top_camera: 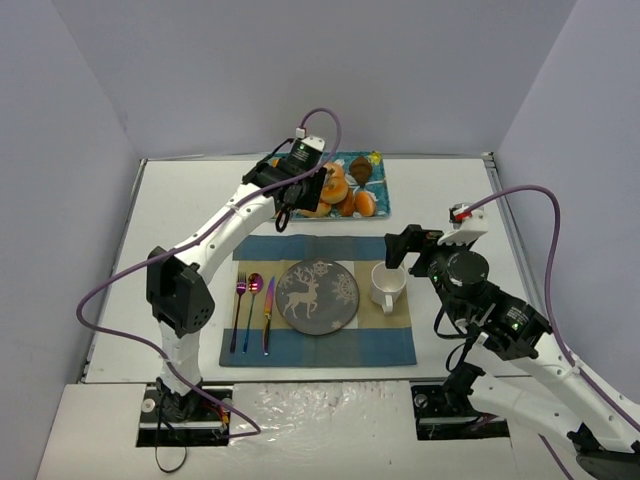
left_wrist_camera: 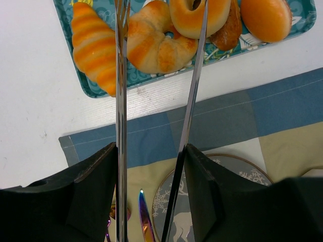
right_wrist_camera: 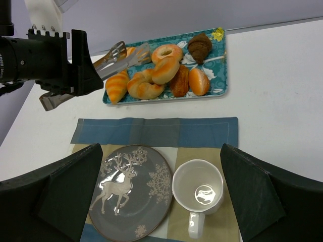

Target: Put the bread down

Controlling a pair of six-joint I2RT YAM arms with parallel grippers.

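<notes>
Two long blades of the metal tongs (left_wrist_camera: 120,101) run out from the left gripper (left_wrist_camera: 151,151), whose fingers press against their outer sides and hold them; the blades themselves stand apart. They reach over the teal tray (right_wrist_camera: 218,55), which sits at the far edge of the tabletop, about midway along it. The bread (left_wrist_camera: 218,17), a glossy golden ring bun, lies in that tray among other pastries, just beside a striped croissant (left_wrist_camera: 156,45) on one side and a dark brown piece on the other. In the left wrist view one blade crosses over the bread and the other runs between the two croissants, but whether either tip touches the bread is hard to tell from these angles. The right gripper (right_wrist_camera: 160,146) hangs with its fingers spread wide and nothing between them, above the blue and tan placemat (right_wrist_camera: 156,132) towards the near edge. On that mat a grey plate (right_wrist_camera: 132,194) with a reindeer design sits bare, with a white mug (right_wrist_camera: 198,194) just beside it on the right.
</notes>
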